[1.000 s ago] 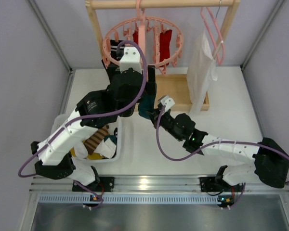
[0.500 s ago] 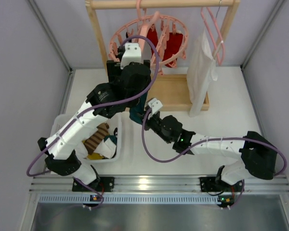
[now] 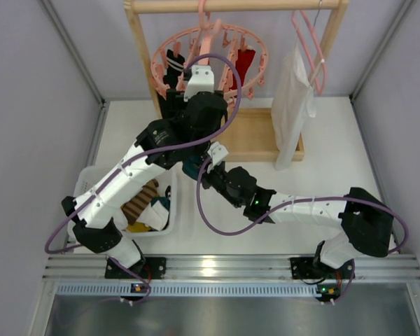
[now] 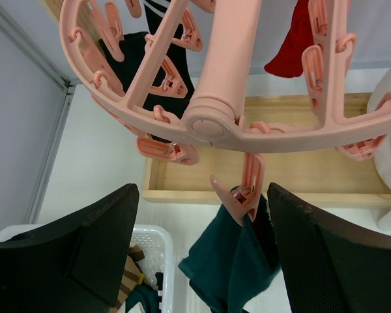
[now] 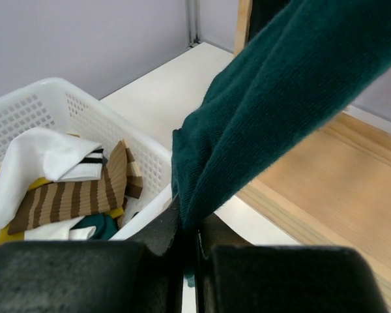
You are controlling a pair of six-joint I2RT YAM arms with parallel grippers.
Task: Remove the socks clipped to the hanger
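Observation:
The round pink hanger (image 3: 156, 66) hangs from the wooden rack; its hub (image 4: 208, 124) is right above my left wrist camera. A dark green sock (image 4: 238, 261) hangs from one pink clip (image 4: 247, 189). My left gripper (image 4: 202, 195) is open, one finger on each side of that clip and sock, touching neither. My right gripper (image 5: 189, 231) is shut on the lower end of the dark green sock (image 5: 280, 98), pulling it taut; it sits below the hanger (image 3: 204, 173). Red socks (image 3: 243, 63) and a black sock (image 3: 173, 63) are still clipped on.
A white basket (image 3: 169, 227) at the left holds striped, white and green socks; it also shows in the right wrist view (image 5: 52, 104). The rack's wooden base (image 3: 255, 133) lies behind. A white garment (image 3: 294, 98) hangs on a plain pink hanger (image 3: 311, 42) at the right.
My left arm has moved down under the hanger. My right gripper has moved left with the green sock. The hanger has swung and turned.

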